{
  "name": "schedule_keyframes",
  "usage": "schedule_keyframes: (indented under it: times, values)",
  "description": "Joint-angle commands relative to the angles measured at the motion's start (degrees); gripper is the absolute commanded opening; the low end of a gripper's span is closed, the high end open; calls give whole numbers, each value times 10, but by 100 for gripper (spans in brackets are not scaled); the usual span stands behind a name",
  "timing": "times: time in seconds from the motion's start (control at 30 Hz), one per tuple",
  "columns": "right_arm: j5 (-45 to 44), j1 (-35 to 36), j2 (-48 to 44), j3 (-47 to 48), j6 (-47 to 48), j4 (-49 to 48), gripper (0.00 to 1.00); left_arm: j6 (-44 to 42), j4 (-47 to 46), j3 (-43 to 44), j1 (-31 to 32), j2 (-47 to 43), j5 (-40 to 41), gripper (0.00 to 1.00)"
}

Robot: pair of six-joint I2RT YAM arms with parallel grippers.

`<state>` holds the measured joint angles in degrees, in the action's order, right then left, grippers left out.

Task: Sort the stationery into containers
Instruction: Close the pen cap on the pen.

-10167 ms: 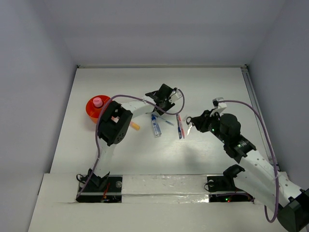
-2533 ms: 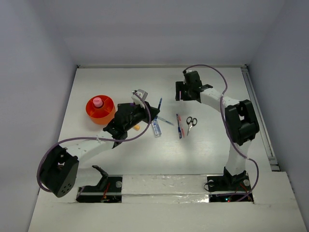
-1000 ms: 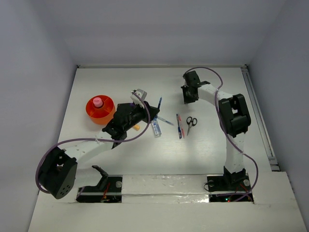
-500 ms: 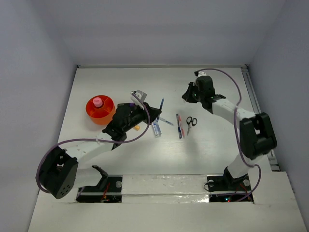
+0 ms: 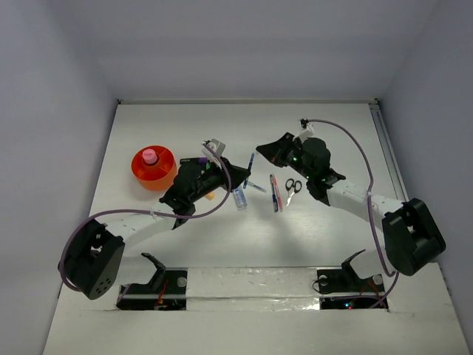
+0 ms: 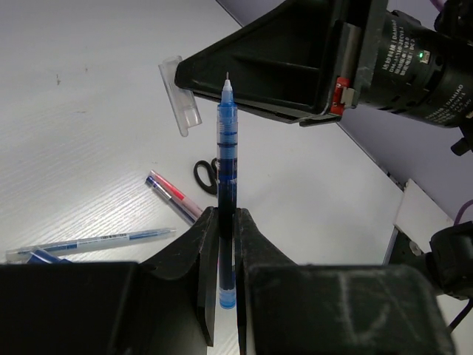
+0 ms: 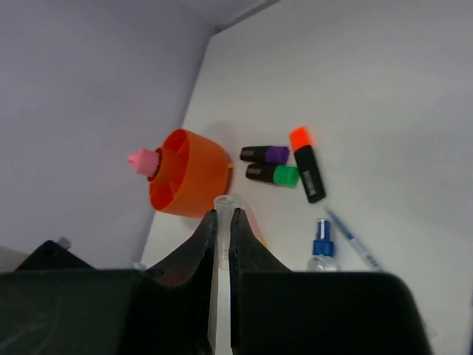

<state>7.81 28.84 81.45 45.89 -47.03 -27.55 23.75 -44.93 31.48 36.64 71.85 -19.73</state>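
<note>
Right arm [image 5: 355, 198]: it swings in from the right side of the counter [image 5: 318, 244]. Now the right tool [image 5: 262, 147] sits just beside the blue pen [image 5: 250, 163].
Right tool grip: it pinches tighter than a second ago. It is narrow and holds a little clear cap [image 7: 225, 207].
Left tool [image 6: 225, 218]: it stays where it was, pinched on the low part of the blue pen. The pen stands up with its thin tip on top.
Cap and tip: the clear cap is near the tip, a bit to one side. It is not on the pen yet.
What it means: I think the cap goes on first, and then the pen can go in the holder. The cap's open end must line up with that tiny tip, so a small miss could bump the pen.
Orange holder [image 5: 140, 168]: it is round, bright plastic with little walls inside. It sits on the left side of the counter. Only the pink-capped bottle [image 5: 150, 156] stands in it.
Still out: the highlighters [image 7: 273, 174] lie near the holder. The blue-capped bottle [image 5: 239, 196], the scissors [image 5: 293, 186] and the thin pens [image 5: 275, 194] lie in the middle of the counter.
Look and feel: the pen is thin, smooth and see-through, with blue inside. The cap is a small hollow tube that is hard to see. The highlighters are short and chunky, black with bright ends. The scissors have black loops. The counter is flat and white.
</note>
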Motion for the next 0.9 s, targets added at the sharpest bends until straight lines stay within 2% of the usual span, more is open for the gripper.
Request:
schedule_keyframes:
  times: [0.0, 0.5, 0.87]
  values:
    - [-27, 15, -17, -4, -49, -102, 0, 6, -42, -4, 0, -9, -8, 0]
    - [-67, 25, -37, 9, -25, -109, 0, 3, -38, 1, 0, -3, -5, 0]
    - [-50, 25, -32, 9, -26, -112, 0, 2, -36, 4, 0, 7, -8, 0]
